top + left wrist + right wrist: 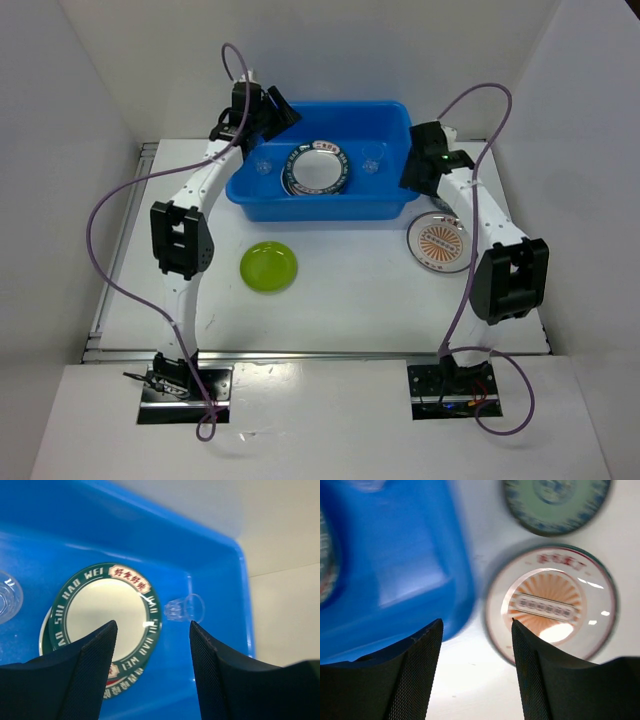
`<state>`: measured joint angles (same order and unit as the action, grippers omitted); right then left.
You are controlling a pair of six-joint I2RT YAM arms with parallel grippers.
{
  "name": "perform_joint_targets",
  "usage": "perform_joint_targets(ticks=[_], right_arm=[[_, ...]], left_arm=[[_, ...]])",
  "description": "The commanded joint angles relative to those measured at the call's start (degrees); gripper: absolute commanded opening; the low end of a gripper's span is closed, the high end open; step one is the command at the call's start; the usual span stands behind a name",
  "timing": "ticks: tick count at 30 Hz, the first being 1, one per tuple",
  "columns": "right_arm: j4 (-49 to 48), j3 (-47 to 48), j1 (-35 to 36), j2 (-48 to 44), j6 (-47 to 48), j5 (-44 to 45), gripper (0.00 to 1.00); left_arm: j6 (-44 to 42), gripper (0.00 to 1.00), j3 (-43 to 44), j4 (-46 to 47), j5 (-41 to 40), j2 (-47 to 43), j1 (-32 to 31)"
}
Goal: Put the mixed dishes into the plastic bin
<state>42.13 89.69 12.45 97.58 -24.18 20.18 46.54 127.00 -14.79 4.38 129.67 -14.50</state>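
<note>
The blue plastic bin (320, 205) stands at the back of the table. Inside it lies a white plate with a teal rim (318, 168) on top of another plate, with a clear cup (265, 165) to its left and a second clear cup (373, 160) to its right. My left gripper (152, 645) hangs open over the bin floor (200, 555), empty, near the teal-rimmed plate (105, 615) and a clear cup standing upright. My right gripper (475, 645) is open and empty between the bin's outer wall (385, 555) and the orange-sunburst plate (550, 602). A small dark teal plate (555, 500) lies beyond.
A lime-green plate (268, 266) sits on the white table in front of the bin. The orange-sunburst plate (440, 243) lies right of the bin, partly under my right arm. White walls enclose the table on three sides.
</note>
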Motion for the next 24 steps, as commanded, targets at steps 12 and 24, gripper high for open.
perform_joint_targets(ticks=[12, 24], right_arm=[[4.6, -4.8, -28.3, 1.9, 0.5, -8.5, 0.63], [2.3, -15.6, -37.1, 4.4, 1.6, -16.4, 0.63]], left_arm=[[-2.5, 0.67, -4.2, -0.6, 4.5, -5.8, 0.6], [-3.2, 0.67, -3.1, -1.6, 7.5, -5.8, 1.8]])
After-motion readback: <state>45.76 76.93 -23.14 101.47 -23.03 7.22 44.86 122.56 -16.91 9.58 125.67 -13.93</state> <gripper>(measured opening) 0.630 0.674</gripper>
